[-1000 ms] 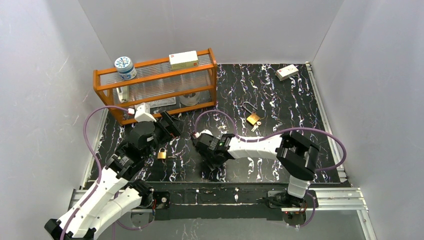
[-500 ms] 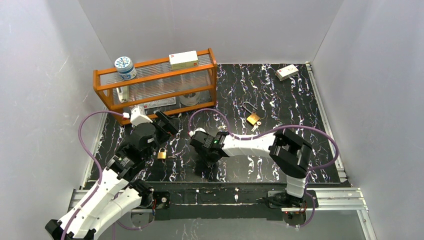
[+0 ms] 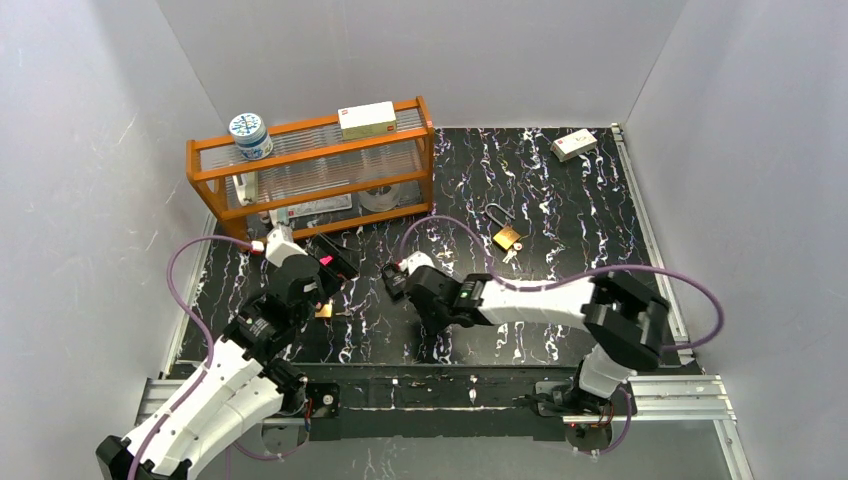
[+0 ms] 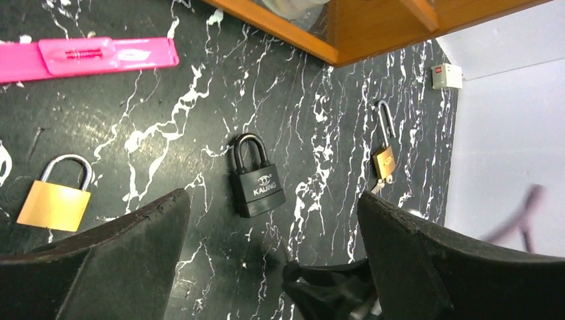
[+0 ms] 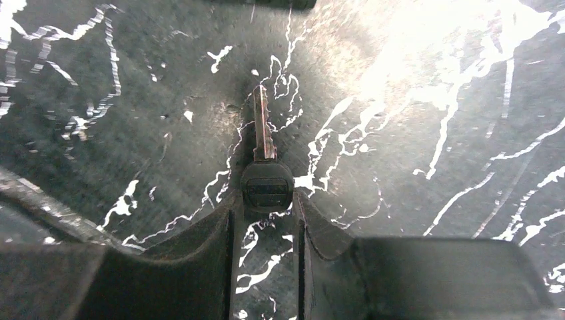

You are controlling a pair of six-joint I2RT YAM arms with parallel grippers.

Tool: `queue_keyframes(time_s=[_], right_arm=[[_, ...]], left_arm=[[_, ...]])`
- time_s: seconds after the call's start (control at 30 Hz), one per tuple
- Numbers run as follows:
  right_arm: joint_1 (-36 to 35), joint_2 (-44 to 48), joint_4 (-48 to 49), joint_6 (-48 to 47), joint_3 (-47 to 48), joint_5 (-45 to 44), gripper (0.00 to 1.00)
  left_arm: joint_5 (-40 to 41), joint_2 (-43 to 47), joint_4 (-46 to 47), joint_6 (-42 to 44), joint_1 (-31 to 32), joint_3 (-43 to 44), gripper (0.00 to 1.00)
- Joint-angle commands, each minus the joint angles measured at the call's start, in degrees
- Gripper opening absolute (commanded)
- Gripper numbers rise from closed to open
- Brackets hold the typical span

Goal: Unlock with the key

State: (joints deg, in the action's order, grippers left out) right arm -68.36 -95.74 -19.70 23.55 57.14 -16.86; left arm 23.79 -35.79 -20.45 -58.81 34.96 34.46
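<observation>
The key (image 5: 265, 157) is held just above the bench (image 5: 413, 133), its blade pointing away from the right pincer (image 5: 264, 208). The pincer's fingers (image 5: 213, 247) stand close against either side of the key's black head. They pinch it between them. The bench is black with white veins, and glare washes over it beside the key.

The left pincer (image 4: 272, 197) hangs spread wide above a black padlock (image 4: 256, 183), which lies flat with its shackle closed. A brass padlock (image 4: 54, 203) lies well apart from it. Beyond them stands an orange shelf (image 3: 310, 130), and plain pale walls (image 3: 420, 50) close the bench in on three sides.

From above, we find the key hidden under the right arm. A pink strip (image 4: 100, 53) is cut off at the edge of the left wrist view. In that view we also see a dark blur against the wall that we cannot make out.
</observation>
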Motion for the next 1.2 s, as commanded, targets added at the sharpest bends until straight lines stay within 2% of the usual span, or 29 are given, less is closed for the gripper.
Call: queue_keyframes(time_s=[0.0, 0.1, 0.23, 0.33, 0.6, 0.8, 1.17], right_arm=[[0.15, 9.99, 11.81, -2.06, -4.16, -2.64, 0.29], [0.15, 13.99, 15.03, -2.44, -6.33, -3.33, 0.29], [0.15, 18.37, 18.43, -0.29, -8.46, -4.95, 0.28], [0.15, 20.53, 22.35, 2.28, -10.27, -4.25, 0.28], [0.14, 21.15, 21.20, 3.02, -9.44, -3.31, 0.28], [0.15, 20.86, 20.64, 3.26, -8.66, -3.86, 0.28], [0.15, 21.12, 21.90, 4.05, -8.69, -4.30, 0.27]], left_arm=[[-1.34, 0.43, 1.01, -4.47, -0.33, -2.22, 0.94], [-9.14, -1.42, 8.85, -3.03, -0.33, -3.85, 0.94], [-23.38, -6.00, 26.55, -1.47, -0.33, -6.79, 0.92], [-28.90, -11.42, 30.30, -1.35, -0.33, -6.64, 0.88], [-34.95, -17.37, 36.30, -1.22, -0.33, -7.45, 0.67], [-36.58, -18.82, 35.69, -0.20, -0.33, -7.54, 0.45], [-36.64, -19.20, 36.29, -0.08, -0.33, -8.77, 0.34]])
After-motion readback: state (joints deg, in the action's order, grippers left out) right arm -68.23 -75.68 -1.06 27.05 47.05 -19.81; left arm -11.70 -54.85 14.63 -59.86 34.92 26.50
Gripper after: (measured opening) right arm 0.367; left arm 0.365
